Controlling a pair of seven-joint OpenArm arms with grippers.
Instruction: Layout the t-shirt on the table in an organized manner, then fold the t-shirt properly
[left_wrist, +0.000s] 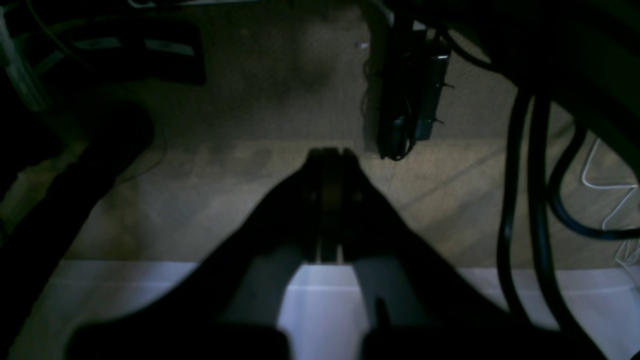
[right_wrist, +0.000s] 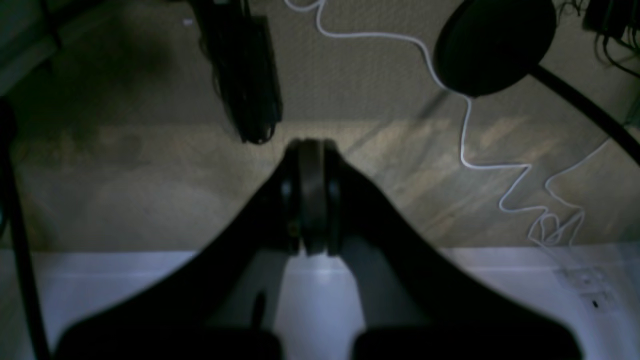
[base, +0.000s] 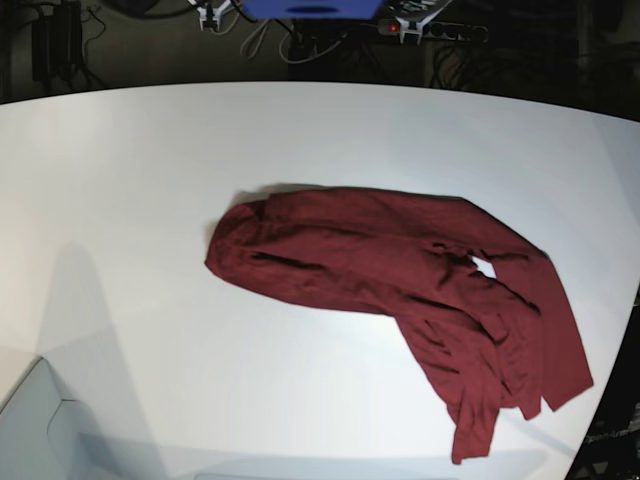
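The dark red t-shirt (base: 400, 290) lies crumpled on the white table (base: 130, 180), bunched from the middle out to the right edge in the base view. The ends of both arms show at the top edge of that view. My left gripper (left_wrist: 330, 152) is shut with nothing in it, pointing out past the table's edge (left_wrist: 125, 272) over the carpeted floor. Jaws pressed together and holding nothing, my right gripper (right_wrist: 310, 145) hangs the same way beyond the table's edge (right_wrist: 125, 265). The shirt appears in neither wrist view.
Below the table are carpet, a dark table leg (left_wrist: 410, 95), black cables (left_wrist: 520, 200), a white cord (right_wrist: 480, 160) and a round black base (right_wrist: 492, 45). A blue box and power strips (base: 420, 20) lie beyond the curved far edge.
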